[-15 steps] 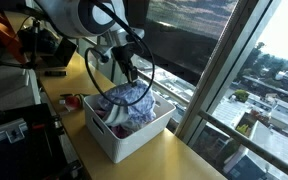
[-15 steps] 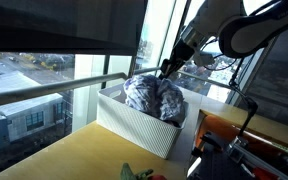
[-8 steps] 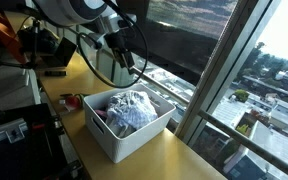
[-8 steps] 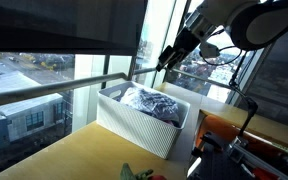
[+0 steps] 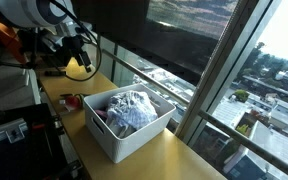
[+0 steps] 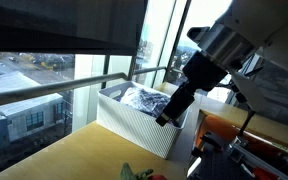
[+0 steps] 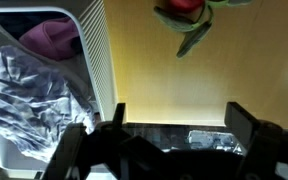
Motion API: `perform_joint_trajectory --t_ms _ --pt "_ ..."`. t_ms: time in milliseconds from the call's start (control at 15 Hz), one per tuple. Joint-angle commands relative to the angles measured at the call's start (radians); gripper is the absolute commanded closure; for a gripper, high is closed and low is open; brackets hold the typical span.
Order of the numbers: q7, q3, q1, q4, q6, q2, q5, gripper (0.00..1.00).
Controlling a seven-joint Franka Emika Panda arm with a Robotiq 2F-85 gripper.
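Note:
A white ribbed basket (image 5: 114, 138) (image 6: 134, 125) (image 7: 92, 50) stands on the yellow wooden table (image 7: 174, 80). A crumpled silver-grey cloth (image 5: 131, 108) (image 6: 149, 100) (image 7: 24, 95) lies in it, and a pink cloth (image 7: 50, 40) shows beneath. My gripper (image 7: 181, 114) (image 6: 167, 112) hangs open over bare table beside the basket, holding nothing. Both dark fingers (image 7: 246, 122) frame the wood in the wrist view. A red object with green leaves (image 7: 184, 14) (image 5: 72, 101) lies on the table near the gripper.
A tall window with a metal railing (image 6: 74, 92) runs along the table's far side, with a thick frame post (image 5: 216, 90). Black gear and cables (image 5: 52, 70) crowd the table end behind the arm. An orange chair stands off past the table.
The jaws opened and let go of the silver cloth, which settled into the basket. The arm dipped slightly and swung off the basket to the table beside it.

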Motion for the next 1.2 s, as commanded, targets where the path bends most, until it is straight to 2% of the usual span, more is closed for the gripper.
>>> perform_joint_trajectory --t_ms 0,400,933,1133 --pt "0.027 0.019 0.016 -0.010 0.001 0.045 -0.014 0.00" --pt "0.091 0.018 0.029 0.024 0.031 0.212 -0.083 0.00" --pt "0.214 -0.038 0.059 0.127 0.027 0.452 -0.246 0.00" --pt "0.222 -0.039 0.067 0.177 0.020 0.538 -0.252 0.00"
